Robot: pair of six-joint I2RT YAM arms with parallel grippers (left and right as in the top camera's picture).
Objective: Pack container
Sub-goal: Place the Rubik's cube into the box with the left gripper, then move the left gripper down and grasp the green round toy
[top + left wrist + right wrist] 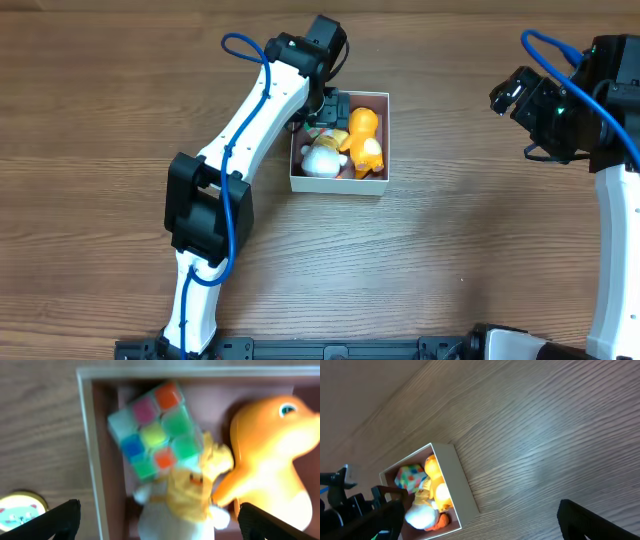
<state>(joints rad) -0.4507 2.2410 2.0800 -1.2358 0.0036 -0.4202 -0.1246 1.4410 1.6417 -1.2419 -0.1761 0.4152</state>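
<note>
The container (338, 185) is a square white-walled box on the wooden table. It holds an orange dinosaur toy (362, 134), a white and yellow plush (321, 158) and a colourful cube (318, 130). My left gripper (333, 105) hovers over the box's far left corner, open and empty. The left wrist view shows the cube (155, 430) tilted, the plush (180, 505), the dinosaur (272, 455) and the box wall (95, 460) between the spread jaws (157, 530). My right gripper (510, 95) is open and empty, far right of the box. Its view (480, 525) shows the container (465, 487).
A small round yellow-rimmed object (17, 510) lies on the table just outside the box's left wall; the left arm hides it in the overhead view. Bare wood table (480, 230) lies between the box and the right arm.
</note>
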